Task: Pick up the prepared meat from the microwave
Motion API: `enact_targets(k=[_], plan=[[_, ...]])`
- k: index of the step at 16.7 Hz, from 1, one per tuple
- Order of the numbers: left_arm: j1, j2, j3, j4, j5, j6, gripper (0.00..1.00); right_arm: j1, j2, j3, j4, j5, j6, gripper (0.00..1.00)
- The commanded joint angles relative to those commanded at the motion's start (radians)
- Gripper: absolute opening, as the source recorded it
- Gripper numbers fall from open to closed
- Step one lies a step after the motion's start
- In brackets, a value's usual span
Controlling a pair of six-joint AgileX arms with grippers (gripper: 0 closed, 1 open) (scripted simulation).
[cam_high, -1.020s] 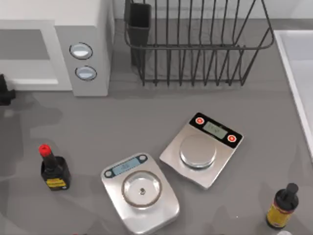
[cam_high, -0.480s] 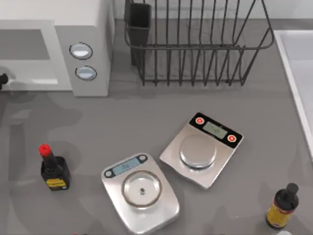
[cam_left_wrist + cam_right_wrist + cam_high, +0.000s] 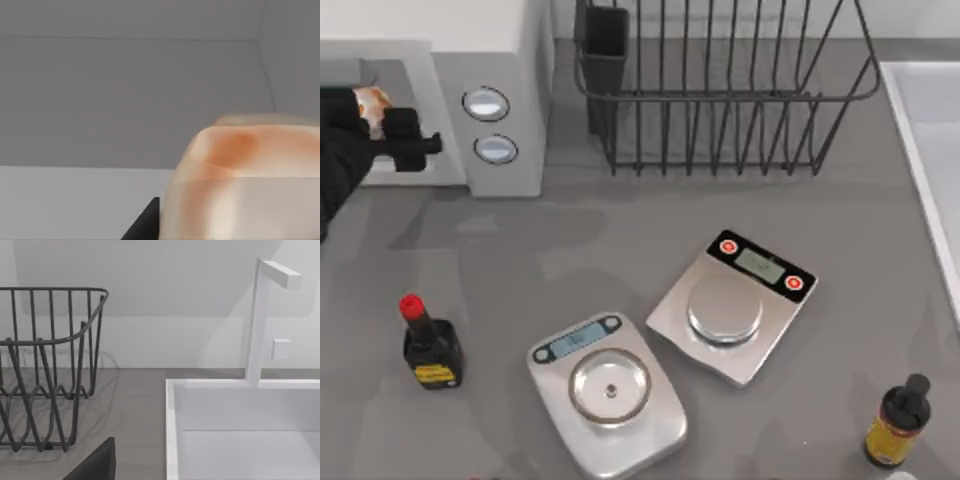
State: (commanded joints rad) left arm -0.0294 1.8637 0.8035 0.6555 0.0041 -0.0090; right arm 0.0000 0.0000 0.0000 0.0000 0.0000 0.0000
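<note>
Since the earlier top views, where just a dark tip shows at the table's left edge, the left arm has swung in and its black left gripper [image 3: 398,140] now stands at the mouth of the large white-grey boxy microwave [image 3: 510,60], the two dark fingers [image 3: 415,147] pointing into the opening, left of the control panel with its two round silver-blue buttons [image 3: 486,103]. Nothing else on the table has shifted.

The small orange-brown prepared meat with pale patches [image 3: 370,102] lies at the left of the microwave opening, touching the gripper body on its far side; in the left wrist view the lump [image 3: 245,180] crowds the near field with the grey cavity wall behind it. Whether the fingers are closed on it, or merely beside it, cannot be told.

Judgement: the left arm is plainly the nearer; a withdrawal would run toward the table's near edge, out of the cavity.

The right arm is parked near the dark wire dish rack [image 3: 45,365] and white sink basin [image 3: 240,430].

Writing: the two steel scales' displays [image 3: 760,263] and the red-capped dark bottle's yellow label [image 3: 435,372] are illegible
</note>
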Motion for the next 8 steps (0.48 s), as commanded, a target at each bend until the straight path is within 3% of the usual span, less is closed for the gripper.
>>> enact_targets(k=[8], plan=[[-0.649,-0.226,-0.001,-0.285,-0.592,-0.246,0.0,0.0,0.0,0.0,0.0,0.0,0.0,1.0]])
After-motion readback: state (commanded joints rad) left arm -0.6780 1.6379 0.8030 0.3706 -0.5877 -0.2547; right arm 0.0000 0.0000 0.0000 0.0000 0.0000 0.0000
